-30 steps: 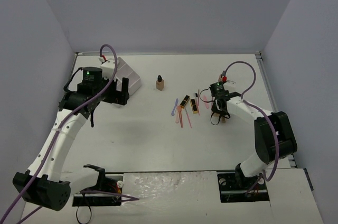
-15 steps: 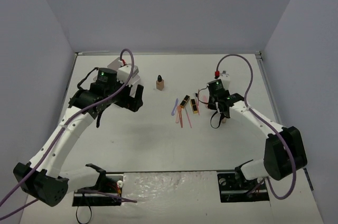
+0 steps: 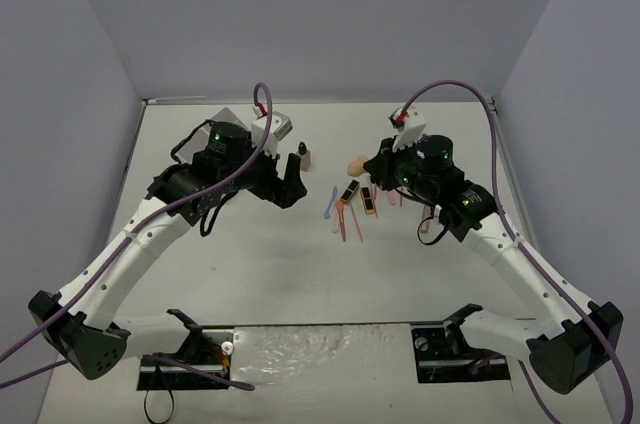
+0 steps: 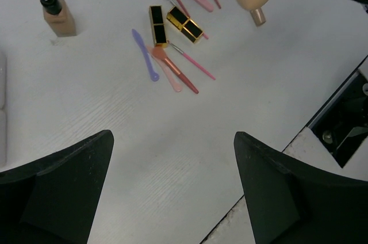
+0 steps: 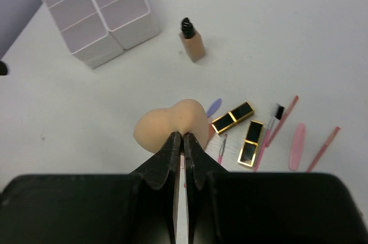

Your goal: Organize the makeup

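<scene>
Pinching, right pincer (image 5: 183,136): clenched on a beige egg-shaped sponge (image 5: 167,123); the sponge is squeezed at its waist between the tips and is held off the counter (image 5: 322,37).
State of left pincer (image 4: 172,189): released; fingers (image 4: 57,192) are spread wide, with nothing between them.
Lipstick tubes (image 5: 232,117): two, black and gold, laid flat just ahead of the right pincer's tips, slightly to their right.
Sticks (image 4: 175,71): pink, red and purple, scattered around the tubes, ahead of the left pincer.
Bottle (image 5: 192,42): tan, dark-capped, upright; farther ahead of the right pincer, ahead-left of the left pincer.
White box (image 5: 98,14): six compartments, seen ahead-left of the right pincer, beyond the bottle.
</scene>
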